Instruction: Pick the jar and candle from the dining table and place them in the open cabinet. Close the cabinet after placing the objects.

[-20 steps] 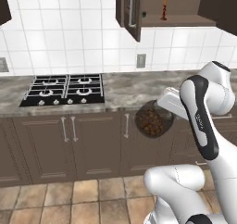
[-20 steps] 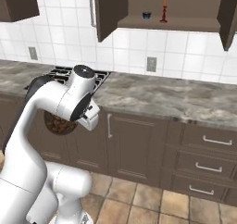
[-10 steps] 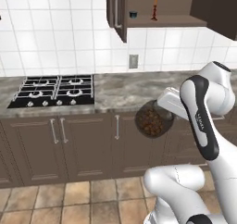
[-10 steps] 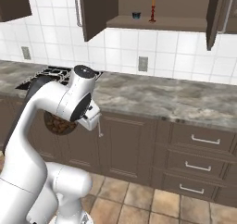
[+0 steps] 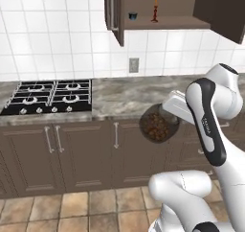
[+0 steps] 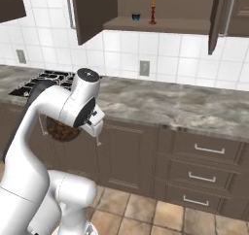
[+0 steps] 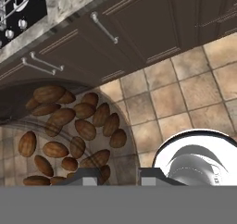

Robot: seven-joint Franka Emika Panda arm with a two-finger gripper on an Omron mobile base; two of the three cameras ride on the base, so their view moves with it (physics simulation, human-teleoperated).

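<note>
My gripper point(image 7: 118, 177) is shut on the jar point(image 7: 69, 135), a round clear-glass jar full of brown lumps. I hold it low in front of the counter, where the jar point(image 5: 158, 125) hangs from my hand; from the other side the jar point(image 6: 61, 130) sits half behind my arm. High above, the dark wooden cabinet point(image 5: 165, 23) stands open, both doors swung out. On the cabinet point(image 6: 160, 25) shelf stands the thin orange candle point(image 5: 155, 5), and the candle point(image 6: 153, 7) sits beside a small dark blue cup point(image 6: 136, 17). The dining table is out of view.
A marble counter point(image 5: 134, 94) with a black gas hob point(image 5: 48, 97) runs under the cabinet. Brown lower doors point(image 5: 81, 149) and drawer fronts point(image 6: 209, 151) face me. The open cabinet door point(image 5: 115, 15) juts out at the left, another door point(image 6: 219, 15) at the right. Tiled floor point(image 7: 185, 93) lies below.
The whole scene has slid left in both base views, so the base has driven right along the counter. The arm's pose and the jar in the gripper are unchanged.
</note>
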